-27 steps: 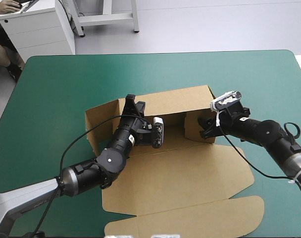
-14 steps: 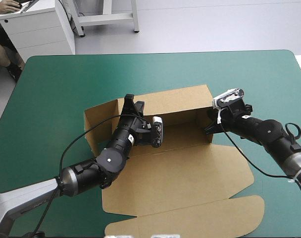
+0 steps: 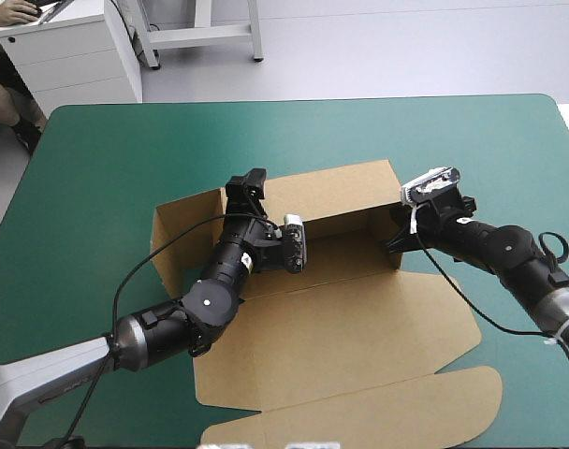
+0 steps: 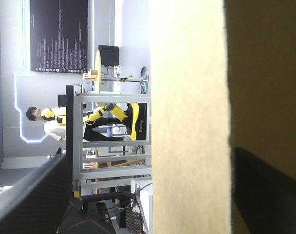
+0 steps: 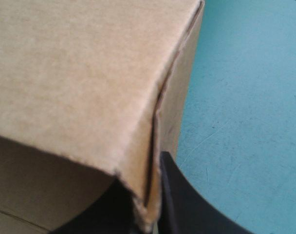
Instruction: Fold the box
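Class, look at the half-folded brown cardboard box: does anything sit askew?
The brown cardboard box looks lopsided: its left side wall splays outward, while the right side wall stands upright in the right tool.

Stretching a teal-green cover [image 3: 453, 140] smooth over the table [image 3: 294, 101], reaching every edge and rounding off at the far right corner. Showing the same cover in the right wrist view, bearing faint pale scratches. Standing a white cabinet [image 3: 69, 56] on the grey floor [image 3: 406, 47] just beyond the table's far left corner. Planting a grey metal frame [image 3: 202, 36] on that floor beyond the table's far edge, left of its middle, apart from the table.
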Tool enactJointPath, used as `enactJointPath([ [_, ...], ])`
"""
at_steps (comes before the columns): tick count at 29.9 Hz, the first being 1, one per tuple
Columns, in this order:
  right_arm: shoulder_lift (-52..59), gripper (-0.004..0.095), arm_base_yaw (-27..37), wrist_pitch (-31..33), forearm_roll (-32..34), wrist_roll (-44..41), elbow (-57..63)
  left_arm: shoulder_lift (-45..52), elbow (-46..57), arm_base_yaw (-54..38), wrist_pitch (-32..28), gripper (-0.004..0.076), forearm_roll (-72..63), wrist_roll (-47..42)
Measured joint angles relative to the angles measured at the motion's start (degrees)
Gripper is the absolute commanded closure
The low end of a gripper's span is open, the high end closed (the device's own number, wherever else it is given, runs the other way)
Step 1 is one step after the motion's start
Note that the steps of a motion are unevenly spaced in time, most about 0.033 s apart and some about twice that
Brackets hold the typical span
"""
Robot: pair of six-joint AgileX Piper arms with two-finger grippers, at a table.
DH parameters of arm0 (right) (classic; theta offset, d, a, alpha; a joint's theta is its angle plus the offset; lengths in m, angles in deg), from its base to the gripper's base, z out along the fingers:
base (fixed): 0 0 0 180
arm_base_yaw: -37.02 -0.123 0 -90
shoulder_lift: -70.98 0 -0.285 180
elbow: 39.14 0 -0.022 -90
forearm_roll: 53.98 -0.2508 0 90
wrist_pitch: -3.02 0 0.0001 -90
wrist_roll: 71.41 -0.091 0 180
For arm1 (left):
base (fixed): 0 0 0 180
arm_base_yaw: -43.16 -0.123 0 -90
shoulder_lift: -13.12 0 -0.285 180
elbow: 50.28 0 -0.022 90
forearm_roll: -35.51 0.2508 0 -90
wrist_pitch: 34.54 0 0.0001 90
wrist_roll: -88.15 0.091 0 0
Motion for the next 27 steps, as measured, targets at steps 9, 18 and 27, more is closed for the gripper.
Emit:
enactJointPath([
  [9,-2.2,0.0926,-0.1,-3.8,-2.5,-0.7,-0.1,0.0,0.0,2.6,2.2,0.0052,0.0,-0.2],
  [18,-7.1,0.0926,-0.3,-10.3,-5.5,-1.2,-3.9,0.0,0.0,12.2,10.3,0.0052,-0.2,-0.2],
  [27,-11.1,0.0926,-0.4,-12.6,-6.0,-2.6,-8.7,0.0,0.0,18.3,15.9,0.0052,-0.4,-0.2],
])
